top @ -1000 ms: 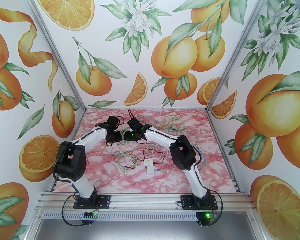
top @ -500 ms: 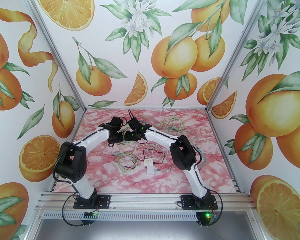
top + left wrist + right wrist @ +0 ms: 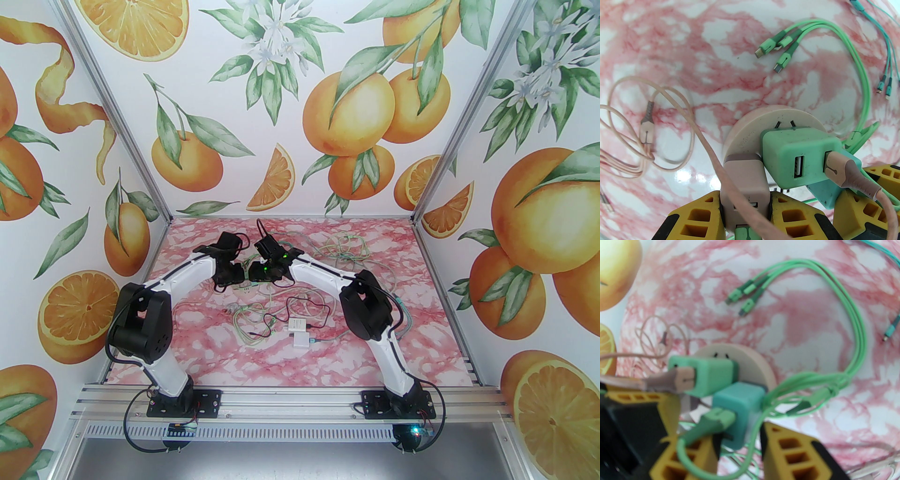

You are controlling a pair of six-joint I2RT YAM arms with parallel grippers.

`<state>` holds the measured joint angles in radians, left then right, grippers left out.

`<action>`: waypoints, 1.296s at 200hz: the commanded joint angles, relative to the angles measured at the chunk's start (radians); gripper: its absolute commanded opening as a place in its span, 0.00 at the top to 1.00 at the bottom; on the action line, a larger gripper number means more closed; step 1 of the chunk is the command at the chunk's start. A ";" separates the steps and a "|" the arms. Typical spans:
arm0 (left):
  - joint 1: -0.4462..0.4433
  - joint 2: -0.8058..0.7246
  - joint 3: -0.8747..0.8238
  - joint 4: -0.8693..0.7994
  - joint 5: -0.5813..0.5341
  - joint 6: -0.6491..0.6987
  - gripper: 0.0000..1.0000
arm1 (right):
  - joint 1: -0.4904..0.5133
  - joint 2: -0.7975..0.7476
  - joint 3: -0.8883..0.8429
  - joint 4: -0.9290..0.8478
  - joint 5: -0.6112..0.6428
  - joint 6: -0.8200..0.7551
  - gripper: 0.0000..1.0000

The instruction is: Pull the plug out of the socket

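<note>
A round beige socket (image 3: pixel 750 131) (image 3: pixel 750 357) lies on the pink marbled table with three plugs in it. My left gripper (image 3: pixel 745 196) is shut on the pink plug (image 3: pixel 745 173), its yellow fingers (image 3: pixel 698 215) pressed on both sides. A green plug (image 3: pixel 799 154) (image 3: pixel 705 376) with a pink cable in it sits in the middle. My right gripper (image 3: pixel 740 434) is shut on the teal plug (image 3: pixel 738 406) (image 3: pixel 822 194), its fingers (image 3: pixel 787 451) flanking it. In the top view both grippers (image 3: pixel 233 276) (image 3: pixel 257 273) meet over the socket and hide it.
A green cable (image 3: pixel 862 79) with three connectors curls to the right of the socket. Pink cable loops (image 3: pixel 646 131) lie to its left. Two white adapters (image 3: pixel 300 330) and a black wire (image 3: pixel 304 304) rest mid-table. A tangle of cables (image 3: pixel 347 248) lies at the back right.
The left wrist shifted slightly right and then back a little. The right arm has barely moved. Both grippers stay on their plugs at the socket.
</note>
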<state>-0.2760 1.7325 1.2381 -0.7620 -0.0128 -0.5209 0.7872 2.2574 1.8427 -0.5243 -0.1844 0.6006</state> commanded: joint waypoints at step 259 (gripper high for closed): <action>0.060 -0.066 0.031 -0.044 0.166 0.052 0.90 | 0.032 0.157 -0.021 -0.173 0.001 -0.040 0.65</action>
<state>-0.2321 1.7565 1.2793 -0.8368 0.0288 -0.4950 0.7933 2.2845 1.8809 -0.5339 -0.2157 0.5823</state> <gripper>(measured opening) 0.279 0.347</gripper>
